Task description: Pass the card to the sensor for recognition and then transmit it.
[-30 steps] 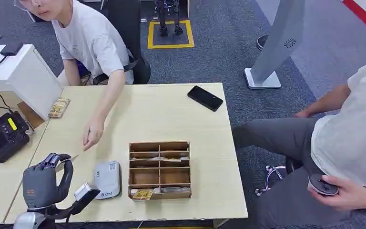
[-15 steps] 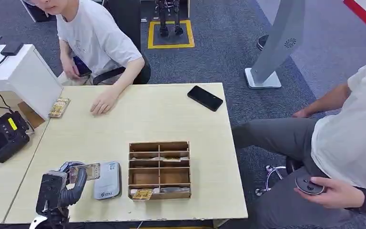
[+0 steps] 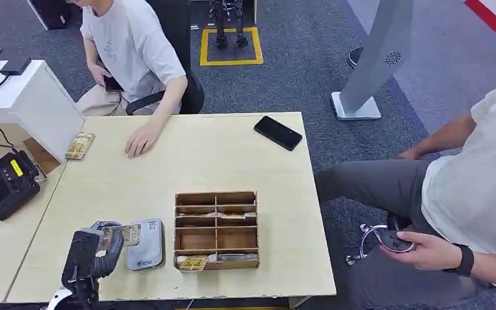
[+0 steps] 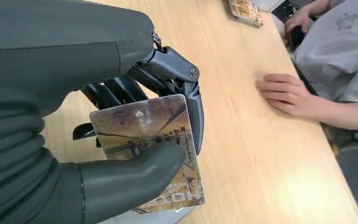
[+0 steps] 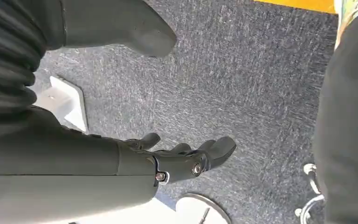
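With the left hand (image 3: 97, 248) pinching the card (image 3: 126, 234), lower it flat onto the sensor (image 3: 146, 243) at three o'clock.

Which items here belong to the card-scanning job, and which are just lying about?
In use: card held by the left hand; grey sensor pad.

Lying about: wooden organiser, black phone, stack of cards, black device.

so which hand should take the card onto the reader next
Left. The left hand already pinches the card right at the grey card reader on the table. The right hand hangs over carpet, holding nothing.
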Robot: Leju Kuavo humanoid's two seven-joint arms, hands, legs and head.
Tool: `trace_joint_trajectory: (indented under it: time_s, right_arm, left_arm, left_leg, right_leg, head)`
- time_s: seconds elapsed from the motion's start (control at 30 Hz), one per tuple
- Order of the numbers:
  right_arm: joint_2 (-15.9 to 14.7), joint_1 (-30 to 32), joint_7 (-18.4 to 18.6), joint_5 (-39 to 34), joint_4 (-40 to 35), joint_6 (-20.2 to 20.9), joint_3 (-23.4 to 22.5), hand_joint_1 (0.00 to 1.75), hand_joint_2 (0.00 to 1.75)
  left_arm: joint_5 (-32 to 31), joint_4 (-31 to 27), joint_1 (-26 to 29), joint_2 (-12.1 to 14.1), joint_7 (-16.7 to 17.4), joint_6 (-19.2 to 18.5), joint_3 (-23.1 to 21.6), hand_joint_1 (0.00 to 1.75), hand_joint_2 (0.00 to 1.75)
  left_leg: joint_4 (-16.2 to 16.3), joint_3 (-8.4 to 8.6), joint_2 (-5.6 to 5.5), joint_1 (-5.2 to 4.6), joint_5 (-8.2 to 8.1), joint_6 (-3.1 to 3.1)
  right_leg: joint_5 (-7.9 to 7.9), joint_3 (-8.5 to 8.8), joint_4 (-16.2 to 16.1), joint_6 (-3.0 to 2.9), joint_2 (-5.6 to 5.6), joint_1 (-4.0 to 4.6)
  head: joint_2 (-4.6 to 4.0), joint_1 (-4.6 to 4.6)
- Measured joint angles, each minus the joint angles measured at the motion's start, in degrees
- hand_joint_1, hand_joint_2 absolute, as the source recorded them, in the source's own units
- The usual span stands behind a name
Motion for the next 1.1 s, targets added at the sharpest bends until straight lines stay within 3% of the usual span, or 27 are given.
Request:
trace_joint_trajectory:
  time_s: [0.4, 0.77, 1.1]
  right_arm:
    - [0.24, 0.03, 0.66, 0.0, -0.2, 0.59, 0.11, 0.0, 1.75]
    - [0.24, 0.01, 1.25, 0.0, -0.2, 0.59, 0.44, 0.0, 1.75]
    - [0.24, -0.06, 1.66, 0.0, -0.17, 0.39, 1.01, 0.0, 1.75]
  left_arm:
    - [-3.56, 7.26, -1.8, -2.34, 0.04, 1.79, -2.84, 1.75, 1.75]
    - [-4.31, 9.32, -3.21, -3.02, 0.46, 1.86, -3.89, 1.75, 1.75]
    - [-13.27, 13.67, -4.79, -3.96, 1.73, 6.6, -5.36, 1.75, 1.75]
  left_leg:
    - [0.0, 0.0, 0.0, 0.0, 0.0, 0.0]
    - [0.0, 0.02, -0.02, 0.0, 0.0, 0.0]
    - [0.0, 0.06, -0.02, -0.01, 0.01, 0.0]
  right_leg:
    - [0.01, 0.0, 0.0, 0.0, 0.0, 0.0]
    - [0.01, 0.03, 0.0, 0.0, -0.01, 0.0]
    - [0.01, 0.08, 0.0, 0.01, -0.01, 0.0]
  head:
    - [0.0, 0.0]
    - [0.0, 0.0]
    - [0.0, -0.02]
